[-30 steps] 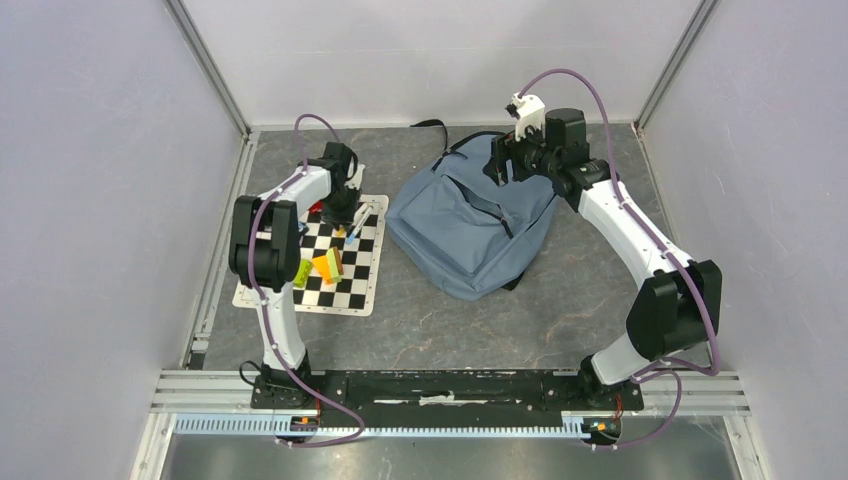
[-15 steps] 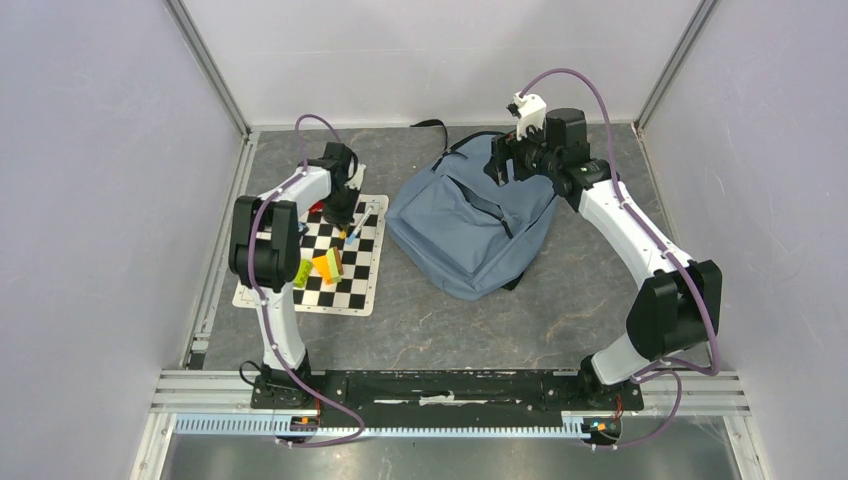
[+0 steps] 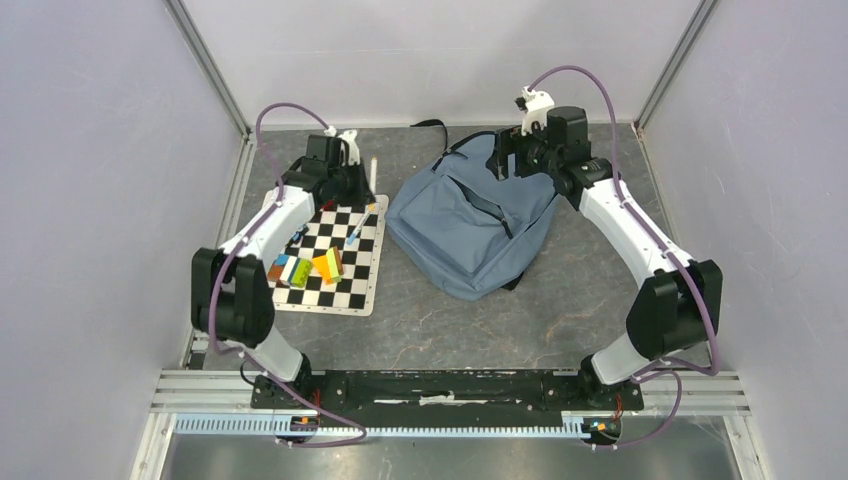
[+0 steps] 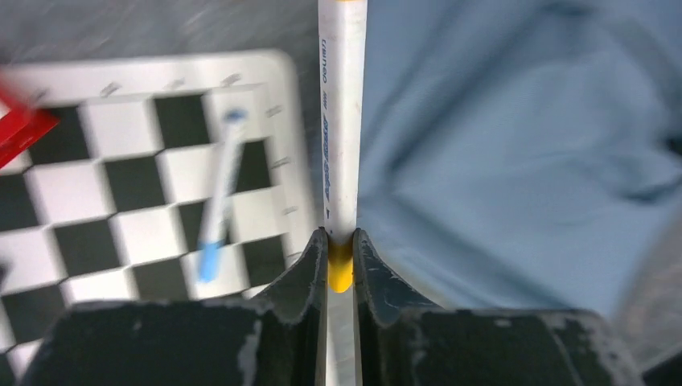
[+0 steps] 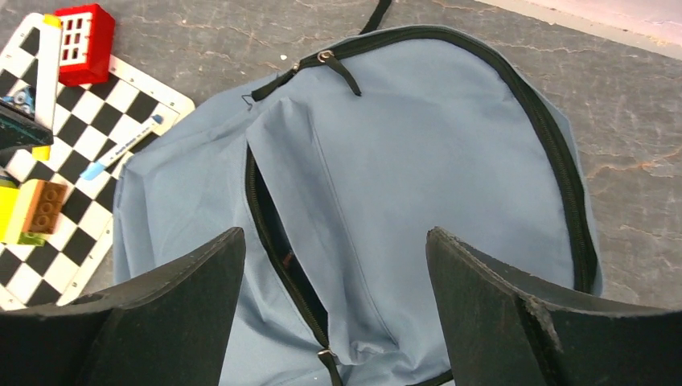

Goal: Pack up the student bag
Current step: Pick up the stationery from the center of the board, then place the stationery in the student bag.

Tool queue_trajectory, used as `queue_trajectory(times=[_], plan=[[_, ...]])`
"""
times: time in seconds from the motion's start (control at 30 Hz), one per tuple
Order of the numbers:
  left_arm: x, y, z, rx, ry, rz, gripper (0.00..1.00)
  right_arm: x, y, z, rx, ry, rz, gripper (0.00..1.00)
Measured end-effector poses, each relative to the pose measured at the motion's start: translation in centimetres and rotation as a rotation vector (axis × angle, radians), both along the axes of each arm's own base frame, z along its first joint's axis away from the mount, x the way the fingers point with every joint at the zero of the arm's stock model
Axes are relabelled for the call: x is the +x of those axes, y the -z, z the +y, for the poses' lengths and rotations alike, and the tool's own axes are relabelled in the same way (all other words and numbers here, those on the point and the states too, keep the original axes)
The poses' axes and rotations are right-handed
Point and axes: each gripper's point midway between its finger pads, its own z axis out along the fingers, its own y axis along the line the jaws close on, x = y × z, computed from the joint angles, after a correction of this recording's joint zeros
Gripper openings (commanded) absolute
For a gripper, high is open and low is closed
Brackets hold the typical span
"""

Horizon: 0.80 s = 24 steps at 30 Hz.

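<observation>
The student bag point(image 3: 470, 228) lies flat in the middle of the table, blue-grey, with its front pocket zipper point(image 5: 273, 233) open. My left gripper point(image 3: 350, 170) is shut on a white marker with a yellow end point(image 4: 342, 153) and holds it above the mat's far right corner, beside the bag's left edge point(image 4: 499, 145). The marker also shows in the top view point(image 3: 373, 172). My right gripper point(image 5: 334, 233) is wide open and empty, held above the bag's top part point(image 5: 434, 153) with the open pocket between its fingers.
A checkerboard mat point(image 3: 352, 285) lies left of the bag. On it are a blue-capped pen point(image 3: 357, 224), a red block point(image 5: 80, 32) and several coloured blocks point(image 3: 305, 270). Grey walls and metal rails close in the table.
My left arm has lifted off the mat with the white marker in its jaws and swung toward the back. The right gripper has stayed in place over the bag.
</observation>
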Motion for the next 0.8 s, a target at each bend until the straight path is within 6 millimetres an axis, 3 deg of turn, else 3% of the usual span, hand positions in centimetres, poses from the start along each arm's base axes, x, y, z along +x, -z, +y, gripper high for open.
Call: queue_trajectory(times=[0.1, 0.2, 0.37, 0.47, 0.57, 0.8], plan=[[0.1, -4.3, -4.5, -0.147, 0.048, -0.105, 0.02, 0.0, -0.3, 0.9, 0.049, -0.015, 0.018, 0.85], [-0.9, -7.0, -9.7, -0.296, 0.119, -0.145, 0.02, -0.4, -0.5, 2.5, 0.119, -0.051, 0.043, 0.81], [-4.0, -9.0, -16.7, -0.439, 0.252, -0.139, 0.02, -1.6, -1.6, 6.2, 0.251, -0.135, 0.077, 0.77], [-5.9, -9.4, -19.9, -0.492, 0.326, -0.124, 0.02, -2.2, -2.7, 8.1, 0.308, -0.181, 0.069, 0.76], [-6.7, -9.2, -21.1, -0.507, 0.357, -0.108, 0.02, -2.8, -2.9, 9.1, 0.334, -0.204, 0.073, 0.69], [-6.5, -9.6, -21.2, -0.524, 0.35, -0.116, 0.02, -3.2, -2.4, 9.1, 0.353, -0.201, 0.1, 0.44]])
